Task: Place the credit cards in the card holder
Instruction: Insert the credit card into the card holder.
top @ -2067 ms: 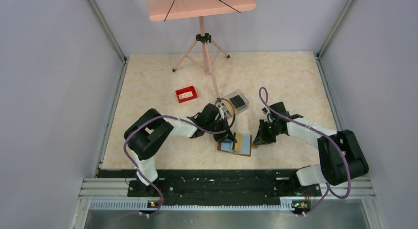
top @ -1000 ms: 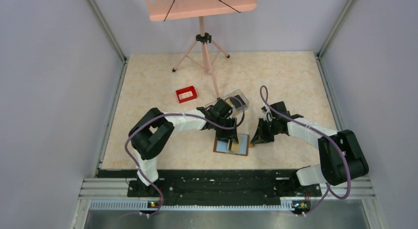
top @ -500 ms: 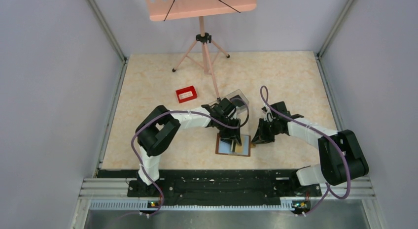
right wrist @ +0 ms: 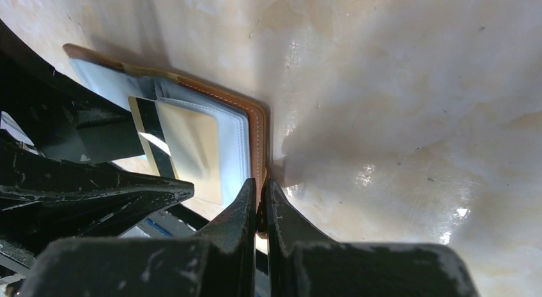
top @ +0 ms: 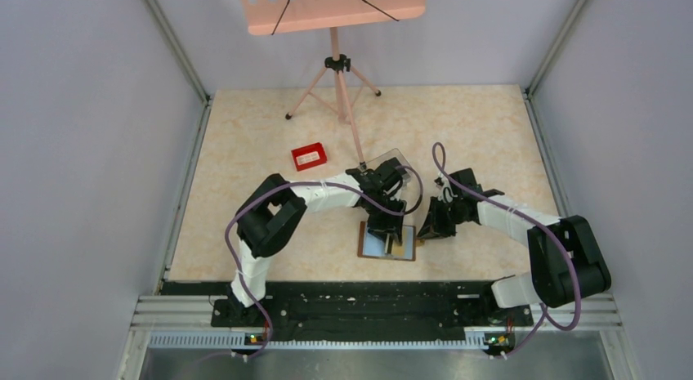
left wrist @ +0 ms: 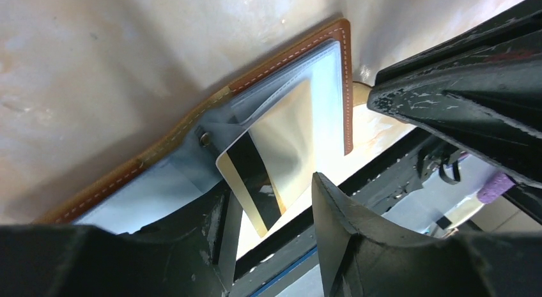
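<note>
Left pincer (left wrist: pixel 268 188): is standing partly open, its fingers flanking the striped end of the tan card. I cannot tell whether it is squeezing the card or only bracketing it.
Tan card (left wrist: pixel 281 144): is sitting part-way inside a clear sleeve of the card holder, with its black-striped edge sticking out.
Card holder (left wrist: pixel 185 163): is lying open and flat on the desk (top: pixel 261 127), near the front edge, between the two arms.
Right pincer (right wrist: pixel 259 182): is clamping shut on the holder's brown right-hand edge, pinning it in place.
Risk: the card is entering at a slant, so a further push is likely to be jamming a corner against the sleeve seam, bowing the card or dragging the holder out of the right-hand grip.
Hidden: the sleeve's depth is not showing. The pale blue left half may be a card or bare plastic. The clear box (top: pixel 398 161) is lying mostly under the left arm, its contents unreadable.
</note>
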### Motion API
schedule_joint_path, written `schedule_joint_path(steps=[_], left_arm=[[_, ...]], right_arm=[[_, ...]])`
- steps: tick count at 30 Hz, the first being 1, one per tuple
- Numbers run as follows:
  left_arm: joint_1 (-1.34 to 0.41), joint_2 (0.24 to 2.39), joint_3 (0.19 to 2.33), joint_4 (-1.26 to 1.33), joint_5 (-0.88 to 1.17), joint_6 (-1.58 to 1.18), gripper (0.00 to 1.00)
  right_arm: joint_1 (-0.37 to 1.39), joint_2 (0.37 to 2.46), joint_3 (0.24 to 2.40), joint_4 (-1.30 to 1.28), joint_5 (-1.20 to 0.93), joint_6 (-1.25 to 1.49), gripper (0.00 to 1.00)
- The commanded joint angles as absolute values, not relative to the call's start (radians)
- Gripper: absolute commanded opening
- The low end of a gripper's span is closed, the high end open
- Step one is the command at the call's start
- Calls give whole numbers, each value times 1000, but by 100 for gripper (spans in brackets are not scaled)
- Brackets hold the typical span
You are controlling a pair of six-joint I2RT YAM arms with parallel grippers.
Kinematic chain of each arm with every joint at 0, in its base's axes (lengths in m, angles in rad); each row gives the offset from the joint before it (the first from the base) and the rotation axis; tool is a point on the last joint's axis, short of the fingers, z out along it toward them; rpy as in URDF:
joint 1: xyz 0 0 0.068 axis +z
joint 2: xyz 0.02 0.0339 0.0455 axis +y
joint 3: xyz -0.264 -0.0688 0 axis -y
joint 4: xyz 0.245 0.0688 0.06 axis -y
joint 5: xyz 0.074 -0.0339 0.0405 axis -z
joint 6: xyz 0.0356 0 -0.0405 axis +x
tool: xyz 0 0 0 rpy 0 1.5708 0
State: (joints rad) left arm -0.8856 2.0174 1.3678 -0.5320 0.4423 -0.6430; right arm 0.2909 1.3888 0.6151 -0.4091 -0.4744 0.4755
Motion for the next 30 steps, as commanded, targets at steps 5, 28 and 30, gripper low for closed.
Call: schedule_joint_path(steps=[5,28,30], left_arm=[[-897,1995,1449,-744,275,-527,49],[-910,2036,1459,-508,527,-623,41],[-913,2047,1480,-504,542,-631,41]], right_arm=[[284,1359,632,-377,-498,484,0],[284,1370,636,-377,-502,482,0],[283,1372,638,-377,-502,483,0]])
